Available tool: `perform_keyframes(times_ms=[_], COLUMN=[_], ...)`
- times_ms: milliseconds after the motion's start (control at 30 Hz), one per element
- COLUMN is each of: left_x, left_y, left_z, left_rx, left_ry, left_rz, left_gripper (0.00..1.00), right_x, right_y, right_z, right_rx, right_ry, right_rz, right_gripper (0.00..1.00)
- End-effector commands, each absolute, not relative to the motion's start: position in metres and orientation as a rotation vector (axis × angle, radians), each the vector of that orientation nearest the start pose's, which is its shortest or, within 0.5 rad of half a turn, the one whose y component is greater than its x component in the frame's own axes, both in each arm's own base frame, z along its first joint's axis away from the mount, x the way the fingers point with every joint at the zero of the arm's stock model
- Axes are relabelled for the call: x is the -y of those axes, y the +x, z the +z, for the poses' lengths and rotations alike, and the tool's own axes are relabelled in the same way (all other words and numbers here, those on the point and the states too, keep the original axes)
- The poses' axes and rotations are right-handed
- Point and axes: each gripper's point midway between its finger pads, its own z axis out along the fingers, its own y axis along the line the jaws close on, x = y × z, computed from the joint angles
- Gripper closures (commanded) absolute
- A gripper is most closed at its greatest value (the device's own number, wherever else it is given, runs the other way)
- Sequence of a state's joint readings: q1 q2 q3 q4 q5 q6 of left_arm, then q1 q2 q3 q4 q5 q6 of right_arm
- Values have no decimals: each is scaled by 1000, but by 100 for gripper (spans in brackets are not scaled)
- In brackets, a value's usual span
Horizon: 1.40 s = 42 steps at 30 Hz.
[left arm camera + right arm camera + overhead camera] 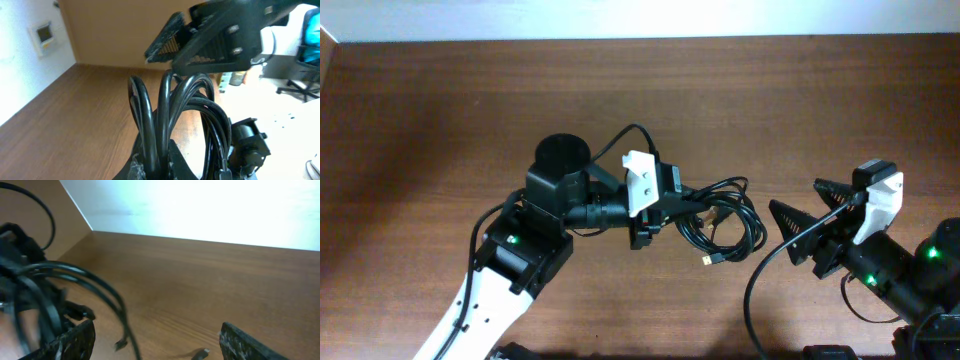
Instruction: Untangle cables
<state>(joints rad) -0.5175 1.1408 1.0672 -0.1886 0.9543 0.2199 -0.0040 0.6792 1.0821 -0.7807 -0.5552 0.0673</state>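
Note:
The cables (725,215) form one tangled bundle of thin black loops at the table's middle, with a plug end (708,260) hanging from its front. My left gripper (663,210) is shut on the bundle's left side. In the left wrist view several strands of the cables (165,110) rise from between its closed jaws (159,167). My right gripper (802,212) stands open just right of the bundle, touching nothing. The right wrist view shows its fingers spread wide (157,345), cable loops (75,277) beside the left finger (75,340) and a plug (202,353) in the air between them.
Brown wooden table (440,120) all round, its back edge against a white wall (640,15). The left arm's black motor housing (560,170) rises behind its gripper. The right arm's own thick cable (760,275) loops near the front edge.

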Motion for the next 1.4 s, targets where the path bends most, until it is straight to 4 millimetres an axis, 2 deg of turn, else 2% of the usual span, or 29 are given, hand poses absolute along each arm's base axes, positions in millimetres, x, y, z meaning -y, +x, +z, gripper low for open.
perform_keyframes(times_ms=[0, 167, 233, 467, 1100, 1367], left_x=[279, 283, 284, 280, 280, 318], left_y=[194, 193, 196, 234, 235, 215], left_z=[376, 389, 394, 392, 391, 380], left_rx=[-1182, -1092, -1085, -1286, -1323, -1279], left_ry=[1326, 1332, 1316, 1111, 1079, 1168], left_rz=[-1121, -1087, -1076, -993, -1015, -1107], left_gripper=[100, 100, 100, 100, 100, 100], right_x=[-95, -127, -129, -130, -132, -131], right_y=[219, 195, 192, 190, 186, 188], right_z=[351, 365, 365, 361, 360, 361], right_rx=[-1901, -1820, -1822, -1840, -1845, -1839], right_ry=[-326, -499, -509, -503, -514, -514], right_rz=[613, 843, 863, 875, 902, 885], right_gripper=[22, 22, 22, 21, 21, 21])
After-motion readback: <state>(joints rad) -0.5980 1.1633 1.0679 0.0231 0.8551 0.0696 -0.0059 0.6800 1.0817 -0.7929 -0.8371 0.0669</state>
